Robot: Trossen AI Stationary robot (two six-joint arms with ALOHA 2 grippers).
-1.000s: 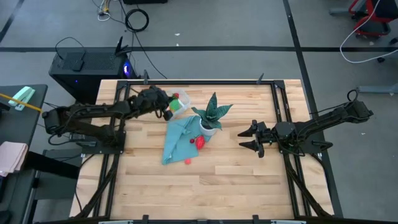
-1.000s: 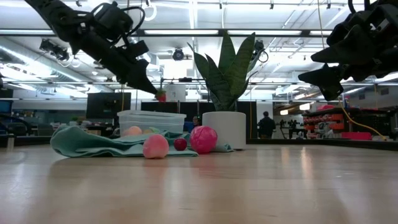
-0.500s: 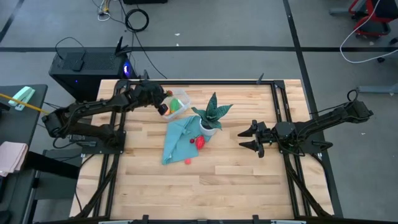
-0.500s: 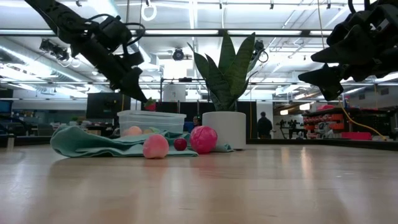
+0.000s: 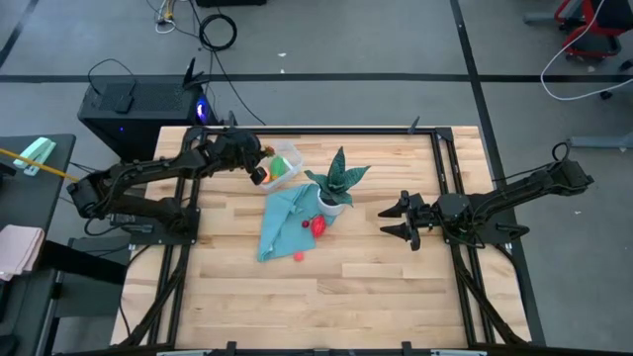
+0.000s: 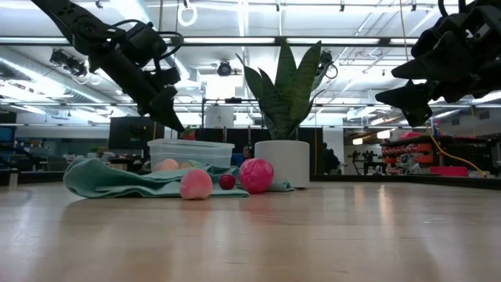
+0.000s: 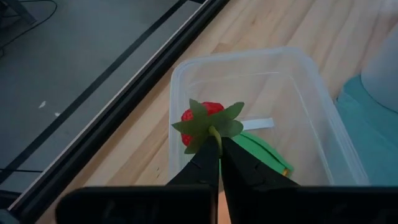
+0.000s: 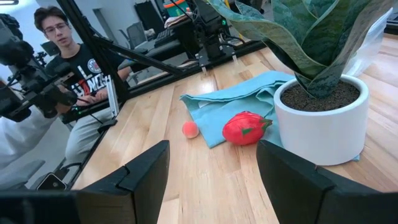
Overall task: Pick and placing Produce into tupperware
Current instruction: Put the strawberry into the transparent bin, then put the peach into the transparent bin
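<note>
My left gripper (image 5: 259,174) is shut on a small red strawberry (image 7: 210,110) with a green leaf cap, over the clear tupperware (image 7: 314,84) near the table's far edge (image 5: 288,156). A green piece (image 7: 267,157) lies inside the tupperware. A larger red piece of produce (image 5: 318,225) and a tiny pinkish one (image 5: 298,256) rest by the teal cloth (image 5: 280,222). In the low view a pink ball (image 6: 196,185), a small dark red piece (image 6: 227,182) and the red piece (image 6: 256,175) lie by the cloth. My right gripper (image 5: 400,220) waits open at the right, clear of everything. My left gripper pinches the strawberry's green leaf cap (image 7: 216,129) between its two fingertips (image 7: 205,163). The fingers slant down from the table's left side. The strawberry sticks out beyond the fingertips, lifted clear above the tupperware's open top.
A spiky plant in a white pot (image 5: 334,203) stands just right of the tupperware, its leaves (image 6: 286,86) rising high. The teal cloth spreads in front of both. A person (image 8: 74,68) sits beyond the table's left side. Bare wood (image 5: 336,297) stretches toward the near edge.
My left gripper, still shut on the strawberry, swung a little toward the table's left and sank slightly over the tupperware. It then held still for the last half second.
</note>
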